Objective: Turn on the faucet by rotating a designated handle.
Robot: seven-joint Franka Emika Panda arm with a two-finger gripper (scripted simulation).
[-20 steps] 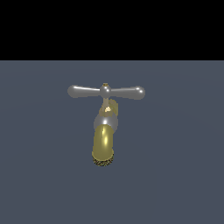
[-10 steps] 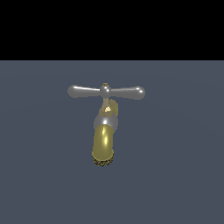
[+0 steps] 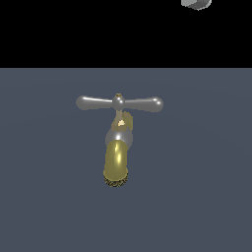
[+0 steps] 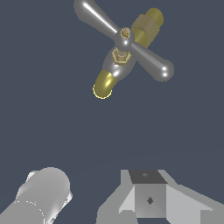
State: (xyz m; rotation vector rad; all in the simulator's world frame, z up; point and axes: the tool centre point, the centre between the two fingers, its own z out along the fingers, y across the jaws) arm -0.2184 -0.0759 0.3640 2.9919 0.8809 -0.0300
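The faucet (image 3: pixel 117 158) stands on the dark grey floor, with a brass-gold curved spout, a rough dark rim at its mouth and a silver collar. The handle (image 3: pixel 119 103) is a silver crossbar with two bulbous ends and a brass-tipped hub, lying level across the top. In the wrist view the faucet (image 4: pixel 105 84) and the handle (image 4: pixel 124 38) are seen from above, far off. A grey piece of my gripper (image 3: pixel 196 3) shows at the exterior view's top edge, well above and to the exterior view's right of the handle. Grey gripper parts (image 4: pixel 148 199) fill the wrist view's edge; the jaws are not readable.
A grey cylinder-shaped part of the arm (image 4: pixel 41 197) sits beside the gripper block in the wrist view. The dark grey floor (image 3: pixel 206 197) stretches all around the faucet, with a black background behind it.
A grey piece of my gripper has come into the exterior view at the top right edge. The faucet and handle have not moved.
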